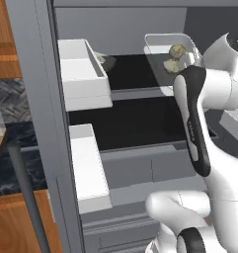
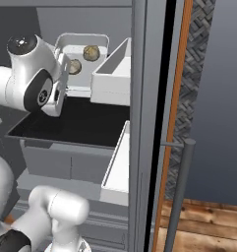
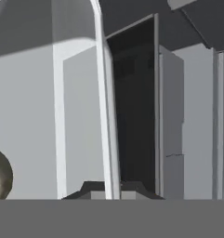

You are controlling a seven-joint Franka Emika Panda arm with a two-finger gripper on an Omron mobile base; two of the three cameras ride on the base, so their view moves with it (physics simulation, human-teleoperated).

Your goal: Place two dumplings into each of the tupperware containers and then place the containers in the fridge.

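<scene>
Tupperware comes first in what we see: a shallow rectangular white tray (image 1: 160,42) with a low rim and rounded corners sits up inside the tall grey fridge (image 1: 41,99), at the level of the dark upper shelf (image 2: 75,123), and two small wrinkled beige-grey dumplings (image 1: 177,51) lie in it side by side. We read this as the tray being carried in level so that its load does not roll. Our hand (image 3: 112,188) is pinched nearly shut, and the hand view shows the tray's thin white rim (image 3: 104,93) rising straight up from between the finger tips, so we judge that we grip the tray by its edge; one dumpling sits at the left border of that view. A thin wall needs only a narrow pinch, which explains the closed fingers. White box-shaped door bins (image 1: 83,69) hang on the open fridge door just beside the shelf, so the tray has to pass between them and the arm. We cannot tell whether the tray already rests on the shelf or hangs just above it. We see two trays with dumplings here.
</scene>
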